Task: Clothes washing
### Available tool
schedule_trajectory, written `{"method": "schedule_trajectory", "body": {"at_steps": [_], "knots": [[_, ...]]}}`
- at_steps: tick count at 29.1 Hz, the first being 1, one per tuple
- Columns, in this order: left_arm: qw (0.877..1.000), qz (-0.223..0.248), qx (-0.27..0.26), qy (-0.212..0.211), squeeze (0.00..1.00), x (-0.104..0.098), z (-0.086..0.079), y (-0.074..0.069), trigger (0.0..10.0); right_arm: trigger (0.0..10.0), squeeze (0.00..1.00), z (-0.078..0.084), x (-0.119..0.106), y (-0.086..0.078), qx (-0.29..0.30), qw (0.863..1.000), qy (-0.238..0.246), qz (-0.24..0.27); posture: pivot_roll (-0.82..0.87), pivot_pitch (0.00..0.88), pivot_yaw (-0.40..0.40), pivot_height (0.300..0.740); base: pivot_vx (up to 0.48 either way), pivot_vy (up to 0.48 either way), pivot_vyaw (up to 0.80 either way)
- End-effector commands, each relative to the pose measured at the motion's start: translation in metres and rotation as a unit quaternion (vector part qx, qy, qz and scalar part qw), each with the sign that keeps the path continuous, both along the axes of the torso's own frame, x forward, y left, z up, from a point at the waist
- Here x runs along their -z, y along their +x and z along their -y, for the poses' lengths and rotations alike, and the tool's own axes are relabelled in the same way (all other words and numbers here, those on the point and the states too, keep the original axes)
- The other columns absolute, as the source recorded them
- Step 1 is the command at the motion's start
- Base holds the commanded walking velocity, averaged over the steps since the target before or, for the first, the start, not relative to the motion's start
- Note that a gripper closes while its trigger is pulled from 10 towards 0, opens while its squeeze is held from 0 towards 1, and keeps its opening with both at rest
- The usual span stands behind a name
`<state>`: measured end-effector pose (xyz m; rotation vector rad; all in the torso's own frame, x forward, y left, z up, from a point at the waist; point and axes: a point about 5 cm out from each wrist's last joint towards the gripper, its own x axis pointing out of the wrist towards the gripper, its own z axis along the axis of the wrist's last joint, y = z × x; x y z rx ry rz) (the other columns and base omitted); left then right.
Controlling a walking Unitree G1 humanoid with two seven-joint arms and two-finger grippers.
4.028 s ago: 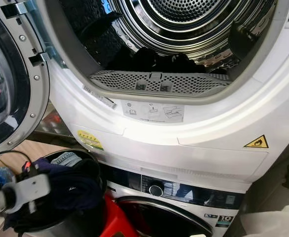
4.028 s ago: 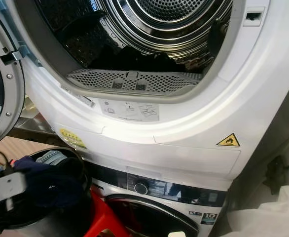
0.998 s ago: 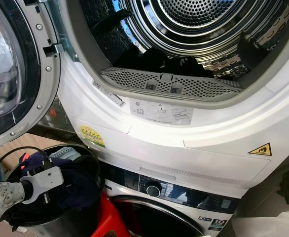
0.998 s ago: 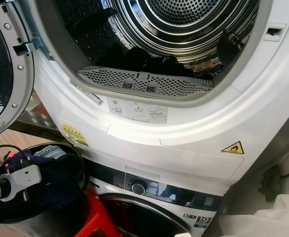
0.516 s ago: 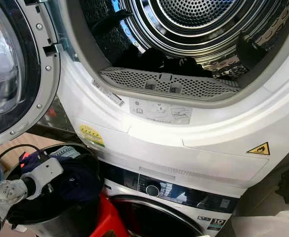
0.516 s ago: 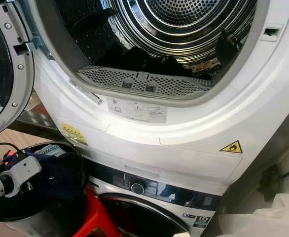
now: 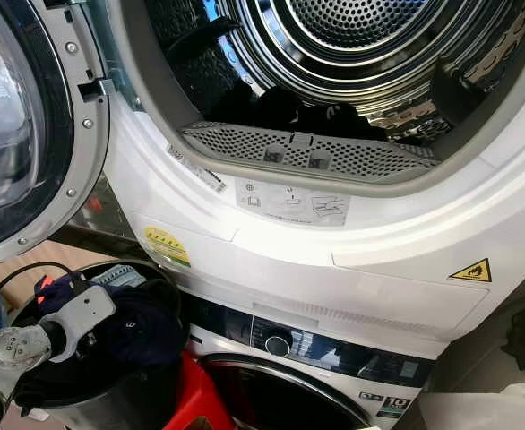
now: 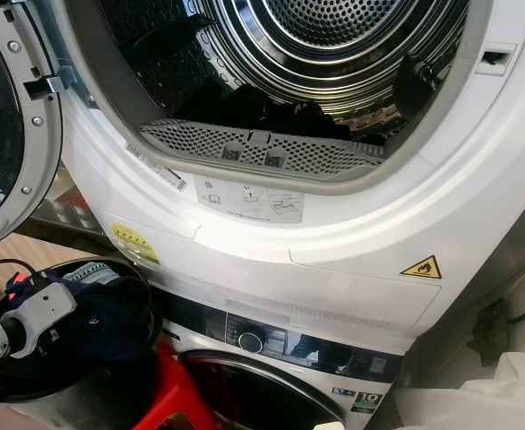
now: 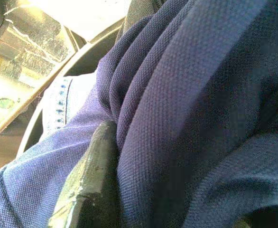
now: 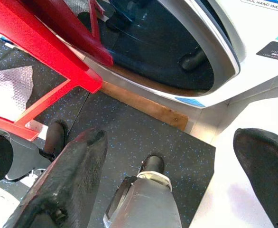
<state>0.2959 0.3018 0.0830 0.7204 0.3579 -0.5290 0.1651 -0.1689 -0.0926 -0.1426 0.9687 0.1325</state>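
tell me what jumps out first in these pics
The open dryer drum fills the upper half, dark clothes lying at its bottom behind the lint filter, with its door swung out to the left. Lower left, the left gripper is buried in navy clothes in a black bucket. The right gripper hangs open over the floor.

Drum (image 7: 370,36) was glossy perforated steel, dryer front (image 7: 406,260) smooth white plastic, navy garment (image 9: 186,95) matt piqué knit, stool (image 10: 39,42) glossy red plastic, floor (image 10: 129,137) speckled matt rubber.
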Motion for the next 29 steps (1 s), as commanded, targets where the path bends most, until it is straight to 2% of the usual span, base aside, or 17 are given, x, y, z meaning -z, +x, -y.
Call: {"method": "schedule_trajectory", "body": {"at_steps": [1,15,29], "knots": [[1.000,-0.001,-0.004,-0.009,0.00,0.002,0.002,0.000,0.0,10.0,0.00,-0.003,0.002,-0.003,-0.010,1.000,-0.002,-0.006,-0.01,0.017,0.029,0.740,0.000,0.000,0.00],[0.999,0.011,-0.026,-0.016,0.00,0.004,-0.004,-0.005,0.0,10.0,0.00,0.002,-0.003,0.006,-0.015,1.000,-0.006,0.005,-0.02,0.000,0.007,0.740,0.000,0.000,0.00],[0.999,0.014,-0.029,-0.014,0.00,0.000,-0.008,-0.004,0.0,10.0,0.00,-0.011,-0.005,0.013,-0.012,1.000,0.007,0.014,-0.02,0.000,0.030,0.740,0.000,0.000,0.00]]}}
